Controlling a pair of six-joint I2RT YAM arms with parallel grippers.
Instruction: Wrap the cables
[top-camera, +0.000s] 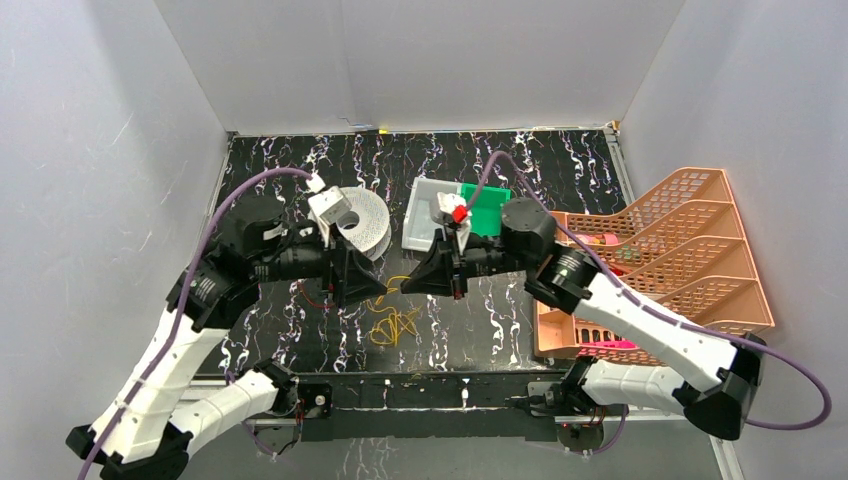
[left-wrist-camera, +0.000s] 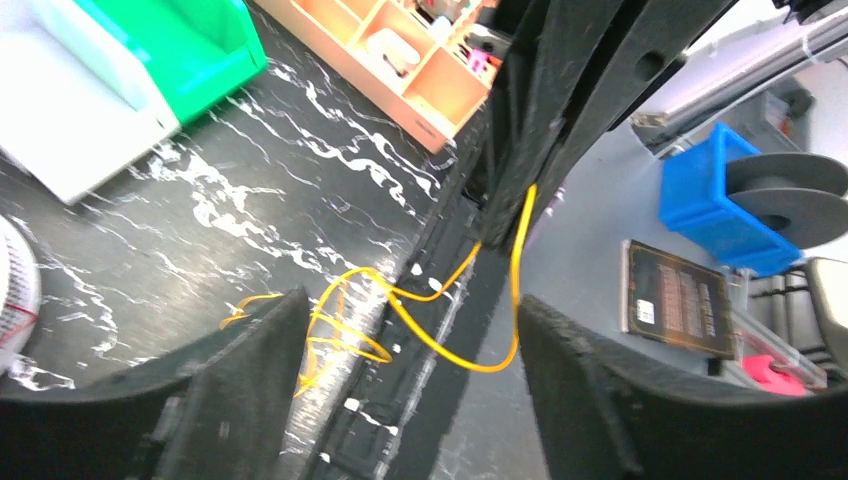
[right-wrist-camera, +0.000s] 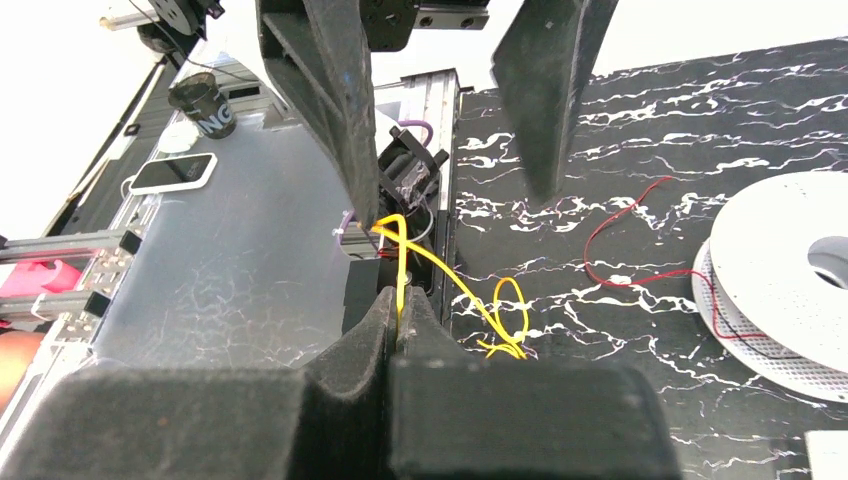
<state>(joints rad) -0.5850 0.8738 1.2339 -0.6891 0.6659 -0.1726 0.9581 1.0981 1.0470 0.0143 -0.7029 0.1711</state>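
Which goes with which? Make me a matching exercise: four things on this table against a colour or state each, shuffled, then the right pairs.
Things:
1. left gripper
2. right gripper
3. spool
4. slotted rack

Colour or state:
A. white
B. shut on the yellow cable
C. orange
D. open

Pairs: 1-D, 2-B, 3-A, 4-C.

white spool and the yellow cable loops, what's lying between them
A thin red cable snakes over the black table between the white spool and the yellow cable. Nothing else lies there. The right wrist view shows it best.
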